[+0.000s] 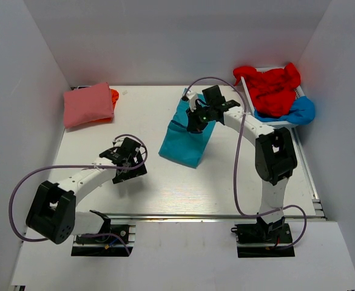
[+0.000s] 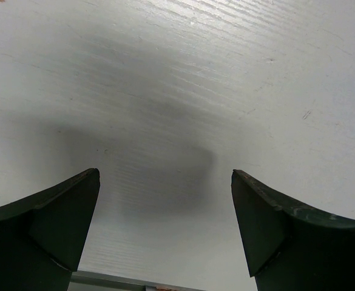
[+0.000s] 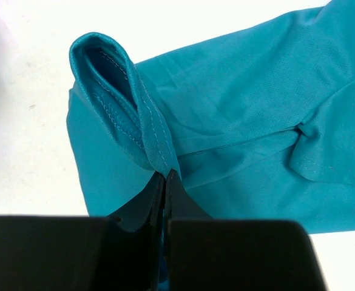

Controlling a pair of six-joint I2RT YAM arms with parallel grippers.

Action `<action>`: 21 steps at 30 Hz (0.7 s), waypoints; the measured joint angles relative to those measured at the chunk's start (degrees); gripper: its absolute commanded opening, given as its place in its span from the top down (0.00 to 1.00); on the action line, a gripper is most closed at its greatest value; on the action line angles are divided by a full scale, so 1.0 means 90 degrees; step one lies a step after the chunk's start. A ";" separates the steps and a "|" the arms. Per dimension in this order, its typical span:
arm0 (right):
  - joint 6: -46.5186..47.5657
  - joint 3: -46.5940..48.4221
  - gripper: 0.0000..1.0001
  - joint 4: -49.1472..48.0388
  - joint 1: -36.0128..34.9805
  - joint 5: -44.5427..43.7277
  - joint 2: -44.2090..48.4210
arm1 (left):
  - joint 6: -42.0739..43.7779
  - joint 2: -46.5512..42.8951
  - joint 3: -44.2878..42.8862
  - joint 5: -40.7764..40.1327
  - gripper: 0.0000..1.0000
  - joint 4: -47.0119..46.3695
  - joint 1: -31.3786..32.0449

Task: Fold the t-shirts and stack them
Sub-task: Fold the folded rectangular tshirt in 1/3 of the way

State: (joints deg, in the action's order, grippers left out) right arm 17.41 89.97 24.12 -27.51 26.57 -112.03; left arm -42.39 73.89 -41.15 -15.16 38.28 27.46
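We see the teal t-shirt [image 1: 186, 136] in the middle of the table [image 1: 165, 194], a little toward the back. It lies as a long folded band, and its near end is a straight edge that points to the front left. In the right wrist view the cloth [image 3: 256, 91] is smooth with a fine weave. One hemmed edge with light stitching stands up as a small loop.

The right gripper [image 1: 196, 118] is over the middle of this shirt. Its jaws are pressed together on the hem loop [image 3: 165, 176], so it has hold of the cloth.

The left gripper [image 1: 128, 159] hangs over bare table, well apart from the teal shirt. Its fingers [image 2: 56, 224] are spread wide and there is nothing between them.

The pink t-shirt [image 1: 87, 104] lies folded at the back left corner on top of the orange one [image 1: 113, 95], close to the left wall. The red t-shirt [image 1: 271, 85] and the bright blue one [image 1: 301, 110] are heaped in a white tray [image 1: 247, 74] at the back right. Bare table surface lies in front of the teal shirt and on its left side.
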 measured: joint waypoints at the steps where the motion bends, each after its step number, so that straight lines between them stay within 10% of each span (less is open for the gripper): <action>1: 0.0007 0.0070 1.00 -0.0002 0.0034 0.0000 -0.0078 | 0.0002 0.0034 -0.0002 0.0019 0.00 -0.0007 0.0000; 7: 0.0022 0.0590 1.00 -0.0029 0.0214 -0.0158 -0.0714 | 0.0051 0.0311 -0.0117 0.0124 0.00 -0.0100 0.0000; 14: -0.0063 0.1005 0.50 -0.0180 0.0342 -0.0755 -0.1428 | 0.0114 0.0576 -0.0209 0.0265 0.00 -0.0170 0.0000; 15: -0.0080 0.1066 0.10 -0.0216 0.0350 -0.0933 -0.1474 | 0.0124 0.0595 -0.0233 0.0287 0.00 -0.0177 0.0000; 21: -0.0255 0.1248 0.10 -0.0746 0.0352 -0.2263 -0.1387 | 0.0163 0.0602 -0.0267 0.0393 0.00 -0.0306 0.0000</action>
State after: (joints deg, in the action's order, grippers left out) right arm 15.11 101.21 17.41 -24.34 6.20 -124.51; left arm -40.93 79.31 -43.55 -11.62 35.53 27.46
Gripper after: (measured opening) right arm 0.899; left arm 0.990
